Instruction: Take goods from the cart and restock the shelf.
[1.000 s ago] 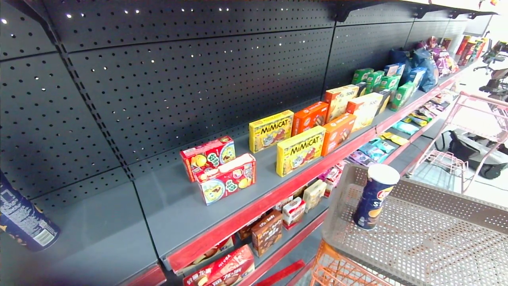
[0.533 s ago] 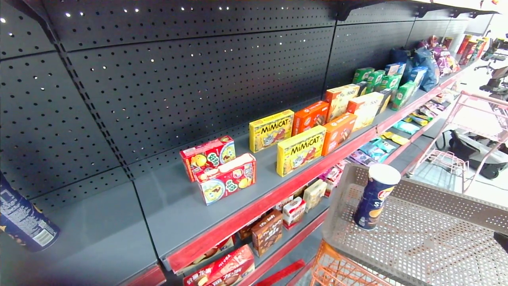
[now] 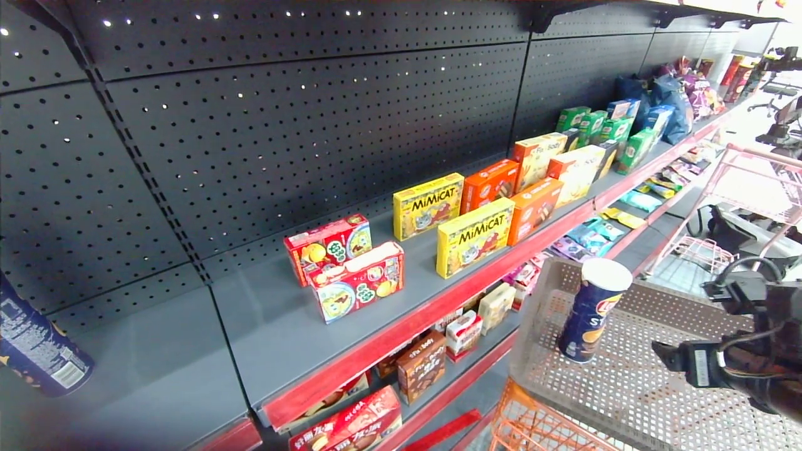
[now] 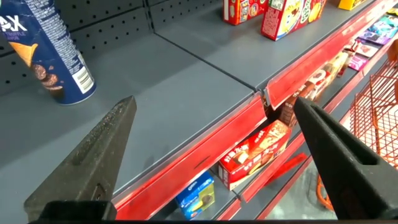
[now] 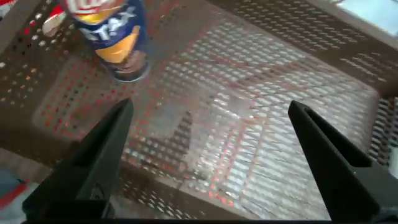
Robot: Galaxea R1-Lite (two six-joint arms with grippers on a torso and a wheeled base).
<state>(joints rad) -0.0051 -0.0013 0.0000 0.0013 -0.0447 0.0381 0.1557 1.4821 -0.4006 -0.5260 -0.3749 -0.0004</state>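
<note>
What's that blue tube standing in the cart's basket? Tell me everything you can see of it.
The blue tube is a tall round canister, seemingly cardboard, dark blue with yellow-and-red artwork and a white lid. It stands upright on the perforated floor of the cart basket, near a corner. Only that floor touches it; the open right gripper is apart from it.

Under my left gripper (image 4: 214,104) runs the grey shelf (image 4: 186,81). A blue chip can (image 4: 53,53) stands on it just ahead, with red snack boxes (image 4: 286,15) farther along. Beneath my right gripper (image 5: 209,107), the cart's perforated tray (image 5: 249,81) carries a second chip can (image 5: 115,37), upright, just ahead.
</note>
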